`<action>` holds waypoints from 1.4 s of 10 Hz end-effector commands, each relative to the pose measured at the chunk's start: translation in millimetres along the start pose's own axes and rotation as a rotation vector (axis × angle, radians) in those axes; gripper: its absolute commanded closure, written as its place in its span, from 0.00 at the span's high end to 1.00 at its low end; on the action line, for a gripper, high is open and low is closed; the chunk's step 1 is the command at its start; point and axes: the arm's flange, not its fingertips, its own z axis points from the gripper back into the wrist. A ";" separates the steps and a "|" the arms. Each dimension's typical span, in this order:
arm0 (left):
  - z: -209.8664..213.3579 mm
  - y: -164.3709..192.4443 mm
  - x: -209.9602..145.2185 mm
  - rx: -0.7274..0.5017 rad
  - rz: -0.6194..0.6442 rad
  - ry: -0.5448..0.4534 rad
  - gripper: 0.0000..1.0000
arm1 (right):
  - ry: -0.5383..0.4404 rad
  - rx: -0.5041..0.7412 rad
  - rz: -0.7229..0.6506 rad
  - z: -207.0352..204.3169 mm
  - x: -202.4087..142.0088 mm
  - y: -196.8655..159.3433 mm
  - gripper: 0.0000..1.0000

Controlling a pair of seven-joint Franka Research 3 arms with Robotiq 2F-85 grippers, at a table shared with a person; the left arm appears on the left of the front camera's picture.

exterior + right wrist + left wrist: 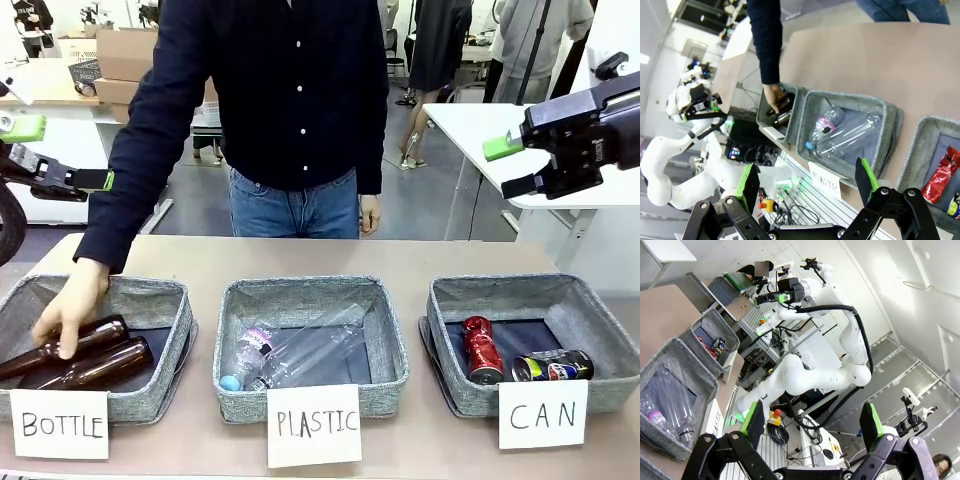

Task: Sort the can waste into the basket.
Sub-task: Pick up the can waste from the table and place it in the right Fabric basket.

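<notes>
We see both small metal drink cans lying inside the grey woven-fabric basket point(600, 325) signed "CAN", at the right end of the bench point(400, 255) near its front edge: the red can point(482, 350) toward the basket's left wall, the dark can with blue and yellow print point(553, 367) just beside it on its side. Our right hand point(510, 166) hangs high above that basket, its fingers spread wide and holding nothing; our left hand point(65, 152) hovers off the bench's left end, likewise wide open and empty. The person's hand point(70, 305) rests on a brown glass bottle point(95, 337) in the grey basket signed "BOTTLE" point(160, 295).
</notes>
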 end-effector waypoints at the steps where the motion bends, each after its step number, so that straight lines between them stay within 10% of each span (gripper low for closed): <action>1: -3.3 -4.2 2.8 -0.011 0.007 -0.019 1.00 | 0.003 -0.007 0.018 1.4 3.0 2.7 1.00; 14: -3.3 -4.2 2.8 -0.011 0.007 -0.019 1.00 | 0.003 -0.007 0.018 1.4 3.0 2.7 1.00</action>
